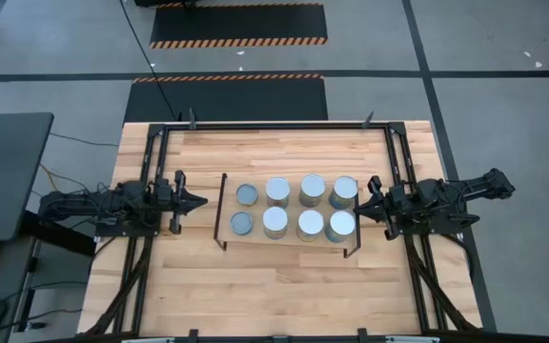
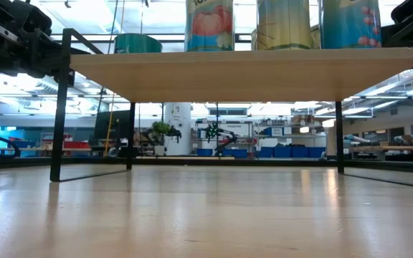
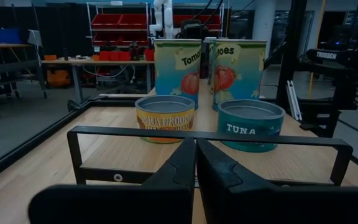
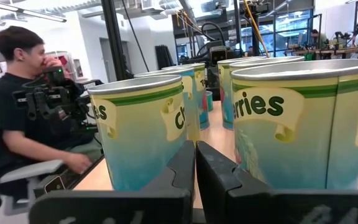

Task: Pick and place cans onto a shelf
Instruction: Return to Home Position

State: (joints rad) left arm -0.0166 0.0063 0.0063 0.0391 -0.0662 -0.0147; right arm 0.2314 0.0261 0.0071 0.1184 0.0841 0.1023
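Cans (image 1: 275, 221), eight round cylinders with shiny metal tops, are set in two rows of four on the shelf (image 1: 259, 207), at mid-table. The table (image 1: 255, 295) is made of pale wood planks. The shelf is a flat light-wood board on thin black wire end frames. Six cans are tall and two, nearest the left gripper (image 1: 201, 201), are squat. That gripper is held just off one shelf end, fingers pressed together. The right gripper (image 1: 363, 203) is held likewise at the other end.
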